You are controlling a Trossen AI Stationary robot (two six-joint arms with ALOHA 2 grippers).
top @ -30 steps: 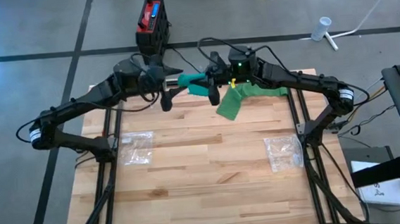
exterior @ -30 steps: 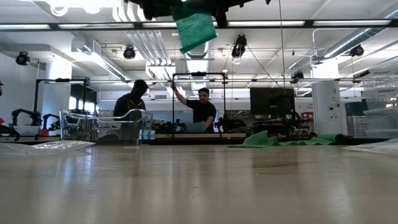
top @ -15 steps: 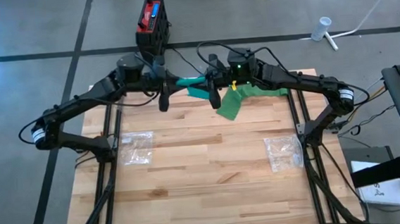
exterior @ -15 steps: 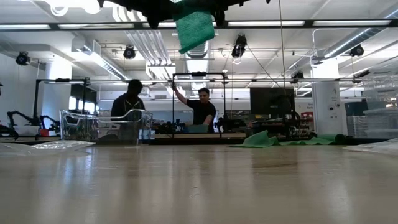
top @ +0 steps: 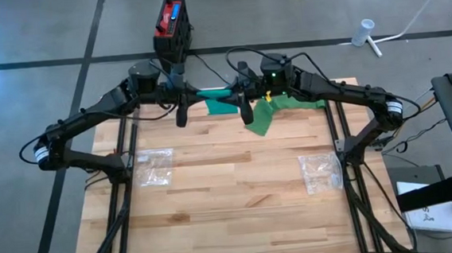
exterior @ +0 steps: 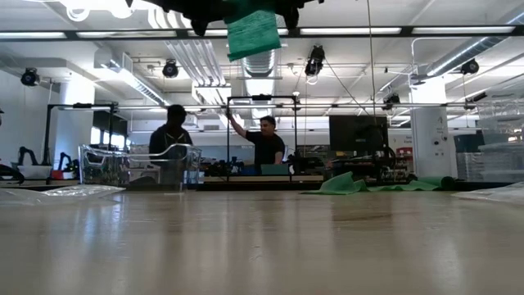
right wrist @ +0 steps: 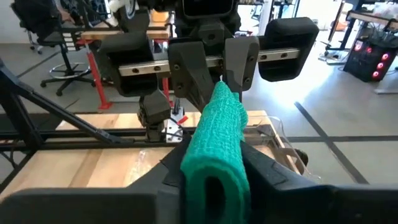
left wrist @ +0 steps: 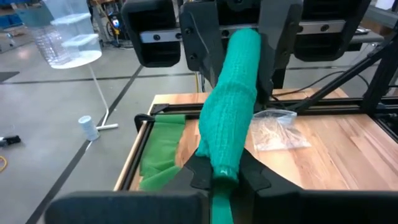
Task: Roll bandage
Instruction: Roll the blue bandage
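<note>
Green bandage [top: 223,101] bridges left gripper [top: 196,94], clamped on one end, and right gripper [top: 236,95], loosely around other, above desk's far edge; roll could slip, unwind.

Two dark, matte arms are seen, built of slim links and rounded joints. Black cables are looped along them, and a small green light is lit on the right arm [top: 319,88] beside its wrist.

one green bandage [top: 226,104], two claws, left [top: 200,95] and right [top: 232,93], two plastic bags [top: 154,165], two people [exterior: 173,135]
</note>
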